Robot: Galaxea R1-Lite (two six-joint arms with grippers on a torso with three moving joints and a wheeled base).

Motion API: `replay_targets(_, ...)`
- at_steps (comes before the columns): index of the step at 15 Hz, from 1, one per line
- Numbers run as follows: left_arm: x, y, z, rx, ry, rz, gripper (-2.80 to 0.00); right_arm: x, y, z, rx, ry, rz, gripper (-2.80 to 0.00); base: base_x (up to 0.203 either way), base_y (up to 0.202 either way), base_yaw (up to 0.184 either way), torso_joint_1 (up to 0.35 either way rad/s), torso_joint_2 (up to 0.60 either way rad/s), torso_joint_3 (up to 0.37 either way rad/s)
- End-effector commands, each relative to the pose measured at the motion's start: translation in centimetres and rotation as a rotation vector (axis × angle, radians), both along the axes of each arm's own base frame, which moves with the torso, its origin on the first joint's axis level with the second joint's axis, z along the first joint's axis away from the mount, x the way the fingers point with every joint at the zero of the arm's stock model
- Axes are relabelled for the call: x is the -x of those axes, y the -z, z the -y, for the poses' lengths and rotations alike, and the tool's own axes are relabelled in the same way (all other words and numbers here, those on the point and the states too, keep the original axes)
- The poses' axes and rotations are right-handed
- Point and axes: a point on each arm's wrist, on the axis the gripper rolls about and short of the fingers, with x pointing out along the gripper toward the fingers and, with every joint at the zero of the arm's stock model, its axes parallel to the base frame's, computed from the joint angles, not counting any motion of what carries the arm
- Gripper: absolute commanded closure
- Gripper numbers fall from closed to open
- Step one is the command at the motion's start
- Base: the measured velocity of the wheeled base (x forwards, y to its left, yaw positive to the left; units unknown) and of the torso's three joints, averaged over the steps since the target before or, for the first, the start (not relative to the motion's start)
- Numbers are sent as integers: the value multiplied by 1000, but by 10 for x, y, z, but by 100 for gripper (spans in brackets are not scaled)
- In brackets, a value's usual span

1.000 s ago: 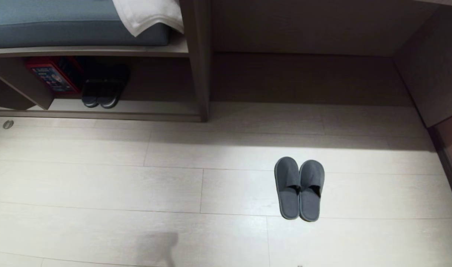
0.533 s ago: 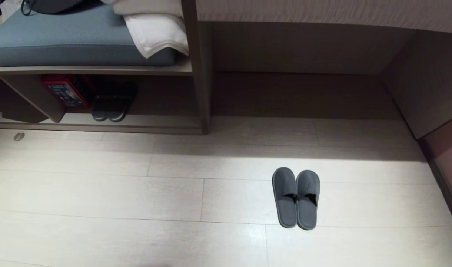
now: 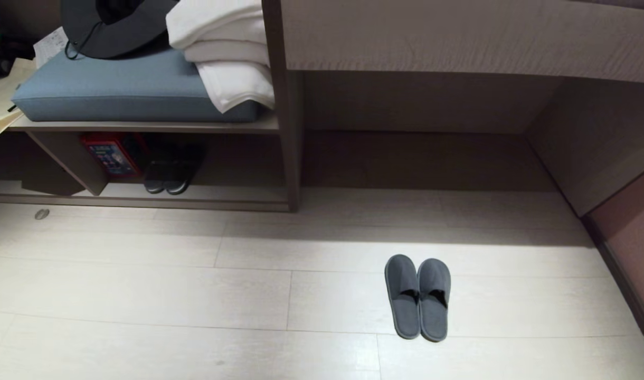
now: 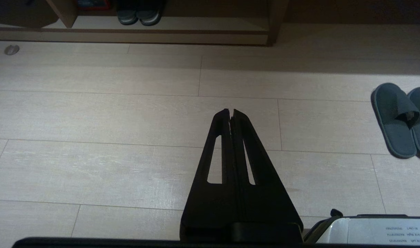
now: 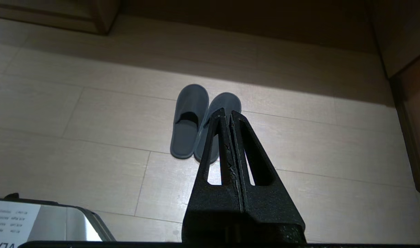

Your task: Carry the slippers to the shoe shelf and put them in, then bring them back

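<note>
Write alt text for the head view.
A pair of grey slippers lies side by side on a pale plank floor, out in front of a low shoe shelf. The shelf already holds dark shoes and a red box, with a blue cushion and folded white towels on top.

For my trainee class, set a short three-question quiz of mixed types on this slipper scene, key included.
1. True or false: the slippers already sit inside the shoe shelf.
2. What lies folded on the blue cushion? A) white towels B) a red box C) a shoe
3. Fill in: both the left gripper and the right gripper are ____ and hold nothing.

Key: 1 false, they lie side by side on the floor; 2 A, the white towels; 3 shut.
</note>
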Motion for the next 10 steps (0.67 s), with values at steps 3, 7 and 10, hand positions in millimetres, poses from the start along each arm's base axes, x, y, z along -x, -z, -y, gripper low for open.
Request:
replay_targets(3, 0, 0, 0, 0, -2, -1, 0, 0, 0, 0, -1, -1, -1, 0, 0, 0, 0, 2, 3, 202)
replay_targets(7, 0, 0, 0, 0, -1, -1, 0, 0, 0, 0, -1, -1, -1, 0, 0, 0, 0, 2, 1, 201)
replay_targets(10, 0, 0, 0, 0, 0, -2, 0, 0, 0, 0, -1, -1, -1, 0, 0, 0, 0, 0, 3, 206)
